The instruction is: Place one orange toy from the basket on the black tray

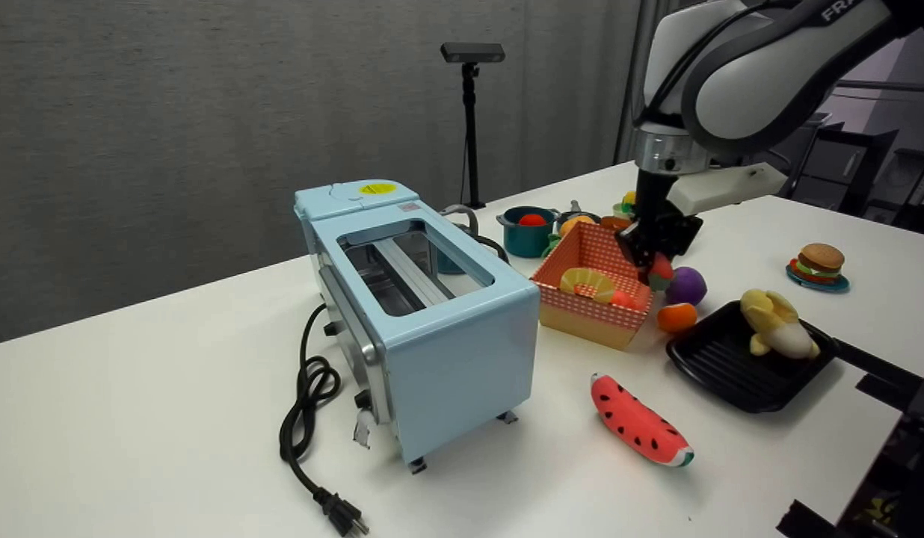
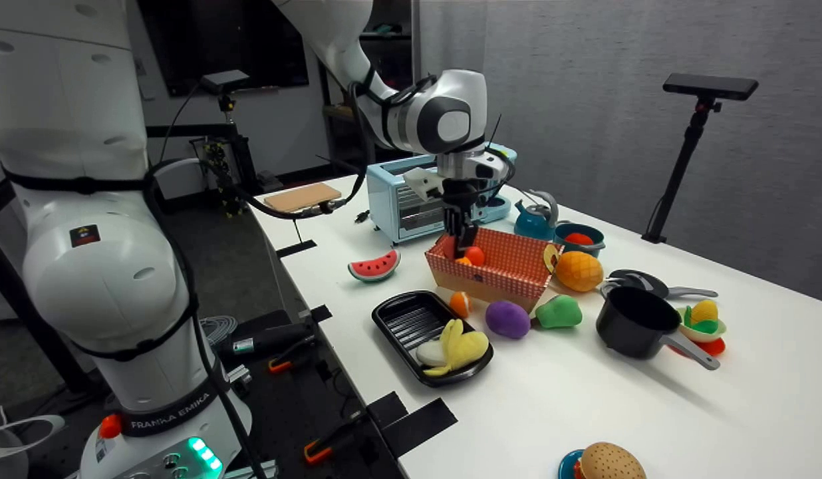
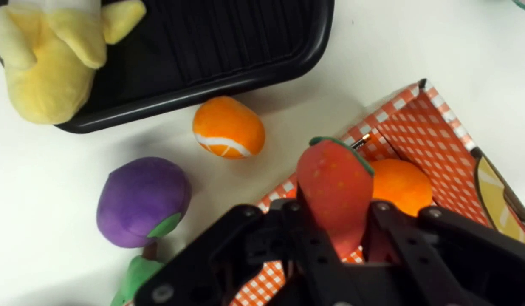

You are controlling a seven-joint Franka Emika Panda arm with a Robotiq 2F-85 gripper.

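Orange toy (image 3: pixel 405 183) lies in the basket (image 3: pixel 434 127), ungrasped; the gripper (image 3: pixel 334 206) is closed around a strawberry (image 3: pixel 334 174) instead. A second orange (image 3: pixel 229 125) sits on the desk (image 3: pixel 381 46) just beside the black tray (image 3: pixel 228 38), which carries a pale yellow toy (image 3: pixel 52 89). Placing seems undone.

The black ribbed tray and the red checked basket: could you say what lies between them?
The wrist view shows a rounded orange toy and a rounded purple toy there.
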